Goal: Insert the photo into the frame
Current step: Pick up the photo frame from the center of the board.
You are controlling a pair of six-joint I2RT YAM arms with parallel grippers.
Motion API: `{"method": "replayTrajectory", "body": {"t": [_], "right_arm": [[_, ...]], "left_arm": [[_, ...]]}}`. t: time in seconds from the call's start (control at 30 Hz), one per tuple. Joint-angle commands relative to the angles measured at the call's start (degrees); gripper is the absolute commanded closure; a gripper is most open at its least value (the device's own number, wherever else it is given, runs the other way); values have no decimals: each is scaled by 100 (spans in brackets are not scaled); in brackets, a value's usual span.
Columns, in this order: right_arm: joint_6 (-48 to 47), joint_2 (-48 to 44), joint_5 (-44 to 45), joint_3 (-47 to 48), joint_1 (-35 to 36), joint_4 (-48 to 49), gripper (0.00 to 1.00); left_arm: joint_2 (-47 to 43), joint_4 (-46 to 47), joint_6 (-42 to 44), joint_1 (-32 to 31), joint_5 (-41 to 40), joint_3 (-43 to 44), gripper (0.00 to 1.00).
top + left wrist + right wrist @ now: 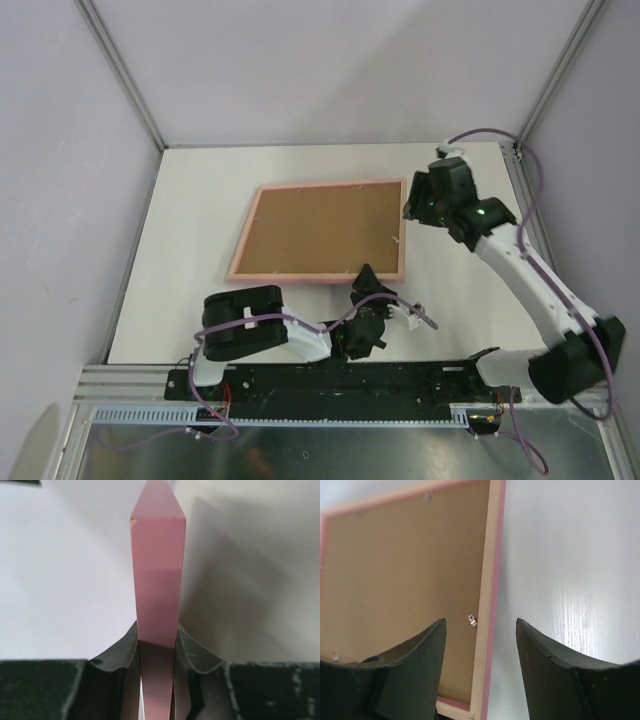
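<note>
The frame (330, 184) is held back-up above the white table, pink along its outer rim and pale wood on the back. A brown backing board (320, 230) fills it. The photo is out of view. My left gripper (366, 280) is shut on the frame's near edge, close to the right corner; in the left wrist view the pink edge (157, 580) runs up from between the pads (181, 645). My right gripper (410, 210) hangs open over the frame's right side. The wooden rail (487, 605) and a small metal tab (472, 620) lie between its fingers (427, 650).
Bare white tabletop (200, 220) surrounds the frame. Grey enclosure walls with metal posts (120, 70) close in the left, back and right. The arm bases sit on a black rail (330, 380) at the near edge.
</note>
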Motion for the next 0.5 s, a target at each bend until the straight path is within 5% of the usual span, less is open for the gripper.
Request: {"method": "replayTrajectory", "body": {"t": [0.0,0.27,0.47], "right_arm": [[124,-1109,950,350,-63,94,37],[224,-1899,1597,257,-513,148,36],[245,-1970,1221,42,-1073,178,36]], "left_arm": [[-1063,1142,645,139,-303,467,100],[-2047,1021,1055,239,23,1487,100],[-2612,119,372,239,231,2134,100]]}}
